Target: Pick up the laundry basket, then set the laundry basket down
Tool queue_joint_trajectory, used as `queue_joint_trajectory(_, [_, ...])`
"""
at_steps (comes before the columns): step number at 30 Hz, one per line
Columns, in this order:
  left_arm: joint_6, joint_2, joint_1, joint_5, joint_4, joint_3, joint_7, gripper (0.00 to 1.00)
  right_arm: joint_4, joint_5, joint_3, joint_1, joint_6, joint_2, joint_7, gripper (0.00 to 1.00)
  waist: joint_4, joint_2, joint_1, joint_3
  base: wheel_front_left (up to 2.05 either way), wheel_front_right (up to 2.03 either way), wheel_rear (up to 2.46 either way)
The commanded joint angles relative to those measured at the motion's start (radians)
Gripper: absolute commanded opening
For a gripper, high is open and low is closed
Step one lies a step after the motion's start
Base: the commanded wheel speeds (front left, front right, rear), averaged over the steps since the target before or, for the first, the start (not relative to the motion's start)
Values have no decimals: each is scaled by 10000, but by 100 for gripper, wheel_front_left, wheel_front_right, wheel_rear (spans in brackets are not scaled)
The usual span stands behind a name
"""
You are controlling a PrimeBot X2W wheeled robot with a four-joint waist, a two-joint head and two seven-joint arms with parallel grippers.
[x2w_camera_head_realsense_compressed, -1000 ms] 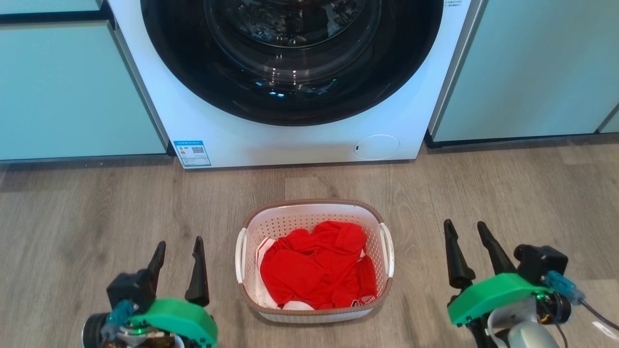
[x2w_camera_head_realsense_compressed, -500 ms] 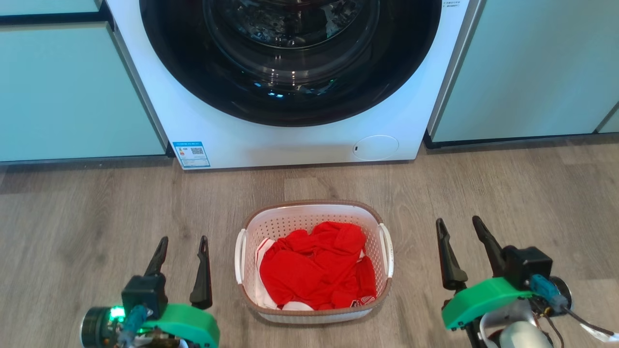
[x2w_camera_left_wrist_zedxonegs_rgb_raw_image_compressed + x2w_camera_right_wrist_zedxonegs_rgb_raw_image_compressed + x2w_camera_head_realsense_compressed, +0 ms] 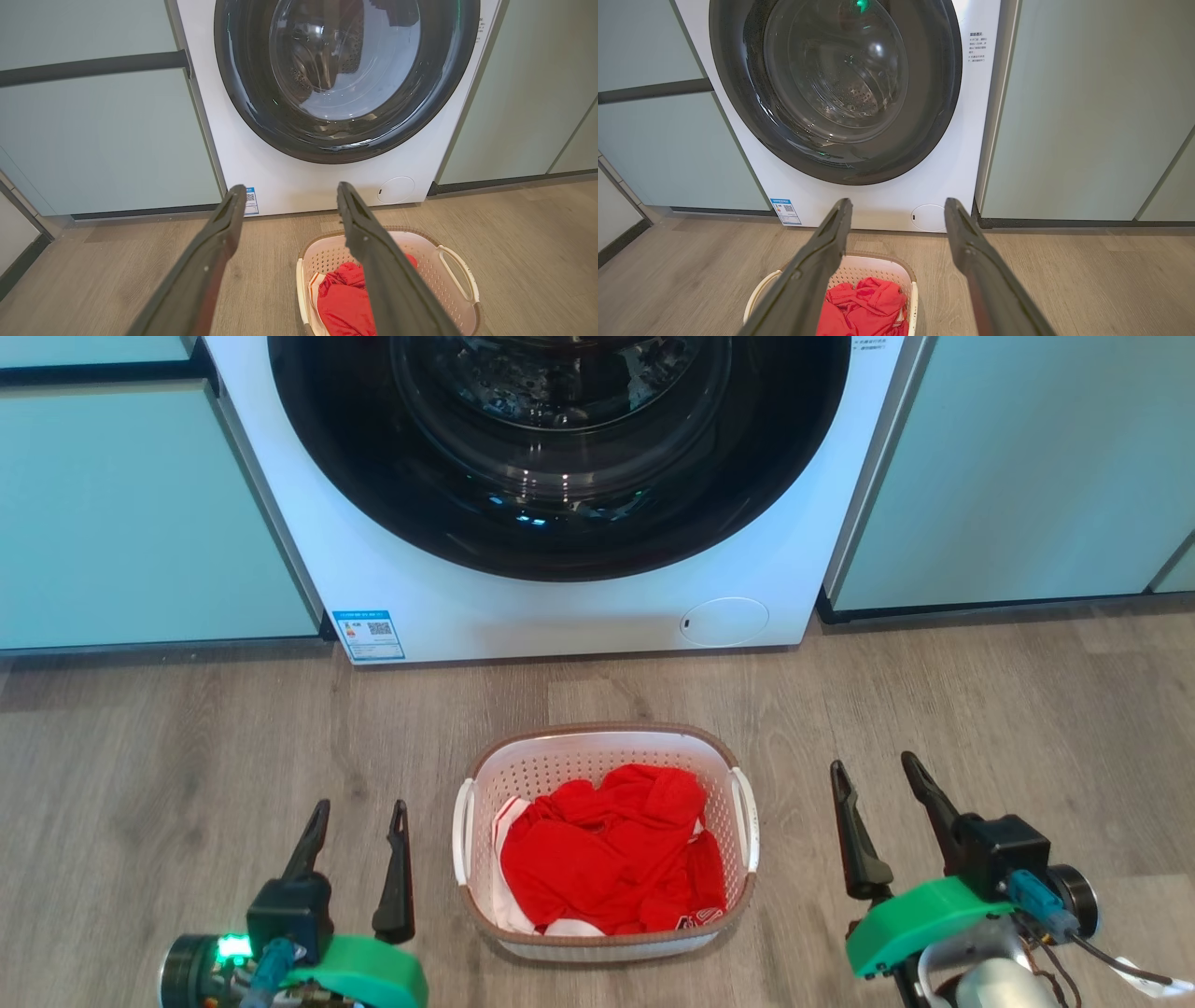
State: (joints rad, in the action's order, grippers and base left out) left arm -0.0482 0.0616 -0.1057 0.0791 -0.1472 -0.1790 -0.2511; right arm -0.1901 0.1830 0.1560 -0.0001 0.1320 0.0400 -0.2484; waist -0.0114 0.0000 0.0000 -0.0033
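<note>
The wood-plank floor [image 3: 187,756] runs up to a white washing machine [image 3: 560,616] with pale teal cabinets [image 3: 121,523] on either side.

In the head view I see the laundry basket [image 3: 597,729] standing on the floor between my two arms, with red clothes [image 3: 607,849] inside. My left gripper [image 3: 360,805] hangs just beside the basket. My right gripper [image 3: 873,763] is a little further off on the other side. Both pairs of fingers are spread and hold nothing.

In the left wrist view the basket sits low and to the right of my spread fingers [image 3: 205,266], untouched.

In the right wrist view it lies low and left, partly behind one finger.

I judge nothing is done yet: grasp, lift and set-down all remain.
</note>
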Motion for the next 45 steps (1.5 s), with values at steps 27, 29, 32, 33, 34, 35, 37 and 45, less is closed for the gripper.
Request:
queue_joint_trajectory(27, [122,-103,322,-183,265,498,-107,100,288,-10,147,-315,-13,102,-134,100,6,0,0,159,0,0,0])
queue_joint_trajectory(29, [137,-106,348,-93,244,512,-107,100,273,-11,126,-334,-13,102,-134,100,10,0,0,253,0,0,0])
queue_joint_trajectory(32, [156,-109,483,27,219,499,-107,100,174,16,79,-451,-13,102,-134,100,23,0,0,486,0,0,0])
queue_joint_trajectory(33, [163,-110,545,77,193,488,-107,100,136,19,67,-513,-13,102,-134,100,24,0,0,585,0,0,0])
queue_joint_trajectory(34, [166,-111,611,133,154,472,-107,100,93,23,60,-582,-13,102,-134,100,23,0,0,695,0,0,0])
queue_joint_trajectory(35, [169,-111,685,173,111,452,-107,100,46,30,50,-659,-13,102,-134,100,22,0,0,809,0,0,0])
queue_joint_trajectory(37, [181,-112,857,223,5,409,-107,100,-65,37,28,-846,-13,102,-134,100,18,0,0,1082,0,0,0])
queue_joint_trajectory(45, [178,-113,2078,471,-663,219,-107,100,-711,-140,-206,-1914,-13,102,-134,100,151,0,0,2748,0,0,0])
